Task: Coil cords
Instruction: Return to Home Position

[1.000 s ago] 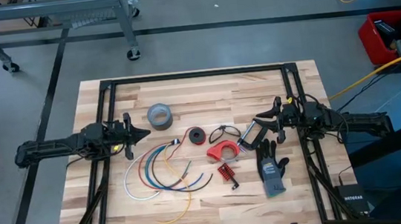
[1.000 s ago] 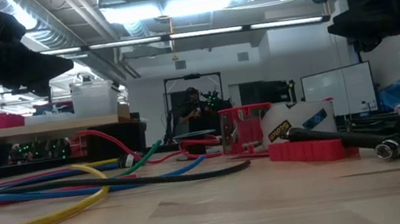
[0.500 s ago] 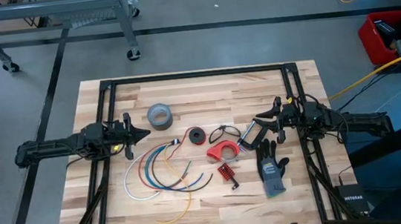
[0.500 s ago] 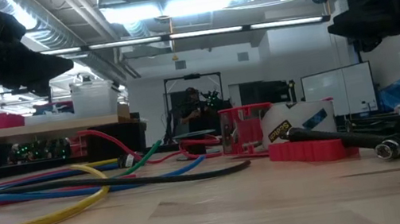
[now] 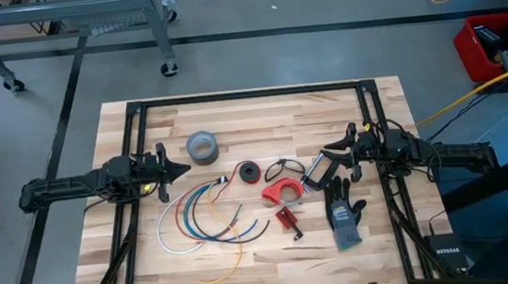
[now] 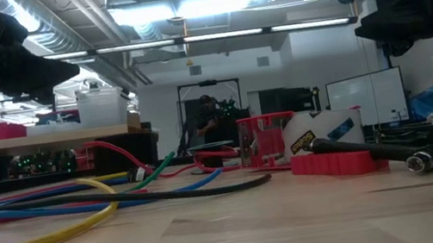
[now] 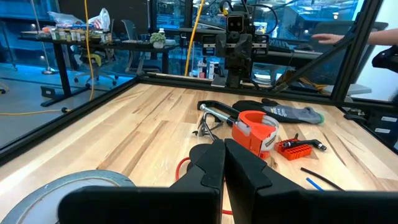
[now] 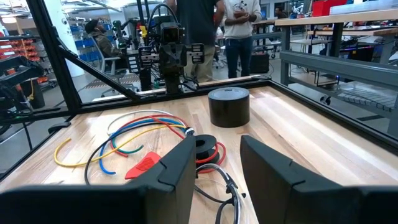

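Several thin cords (image 5: 207, 215), white, blue, red, green, yellow and black, lie in loose open curves on the wooden table, left of centre. They also show in the right wrist view (image 8: 134, 134) and the low view (image 6: 81, 204). My left gripper (image 5: 185, 168) hovers shut just beyond the cords' far left end; its fingertips meet in the left wrist view (image 7: 224, 144). My right gripper (image 5: 329, 153) hovers open at the table's right (image 8: 214, 152), above the glove's (image 5: 344, 213) far end. Neither touches anything.
A grey tape roll (image 5: 202, 146) stands far of the cords. A small black spool with red wire (image 5: 250, 172), safety glasses (image 5: 282, 167), a red tape dispenser (image 5: 283, 192) and a red bit holder (image 5: 287, 219) lie between cords and glove. People stand beyond the table.
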